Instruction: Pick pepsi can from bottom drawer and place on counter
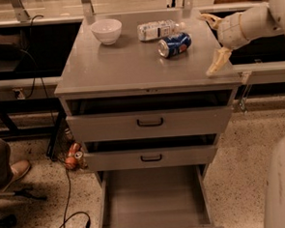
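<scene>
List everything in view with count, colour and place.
counter: one, grey, cabinet top
pepsi can: one, blue, lying on its side on the counter, back right
water bottle: one, clear, lying behind the can
bowl: one, white, counter's back left
upper drawers: two, grey, black handles, below the counter
bottom drawer: one, grey, pulled out
cable: one, black, floor left
pincer: one, beige, open, at the counter's right edge, apart from the can
</scene>
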Controlling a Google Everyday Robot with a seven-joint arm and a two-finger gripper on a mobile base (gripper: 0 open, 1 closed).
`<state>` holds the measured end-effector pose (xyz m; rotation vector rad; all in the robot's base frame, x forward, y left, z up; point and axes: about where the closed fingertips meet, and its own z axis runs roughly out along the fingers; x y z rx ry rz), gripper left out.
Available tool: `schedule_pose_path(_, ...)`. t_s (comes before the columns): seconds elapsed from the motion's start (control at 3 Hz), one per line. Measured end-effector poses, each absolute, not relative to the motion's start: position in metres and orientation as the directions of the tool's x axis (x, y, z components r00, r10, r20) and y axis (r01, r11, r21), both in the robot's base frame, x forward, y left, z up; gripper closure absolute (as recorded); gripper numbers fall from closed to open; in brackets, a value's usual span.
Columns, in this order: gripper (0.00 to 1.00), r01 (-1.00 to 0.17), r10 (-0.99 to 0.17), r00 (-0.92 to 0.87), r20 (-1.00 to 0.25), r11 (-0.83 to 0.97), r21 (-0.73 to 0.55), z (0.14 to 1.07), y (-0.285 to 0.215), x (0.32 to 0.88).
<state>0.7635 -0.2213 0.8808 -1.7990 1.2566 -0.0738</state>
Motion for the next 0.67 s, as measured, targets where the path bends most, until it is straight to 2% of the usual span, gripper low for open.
schedule_pose_path(0.67,0.0,-0.676,-0.826,0.336,-0.453,0.124,-0.727,0.899,-0.297,0.754)
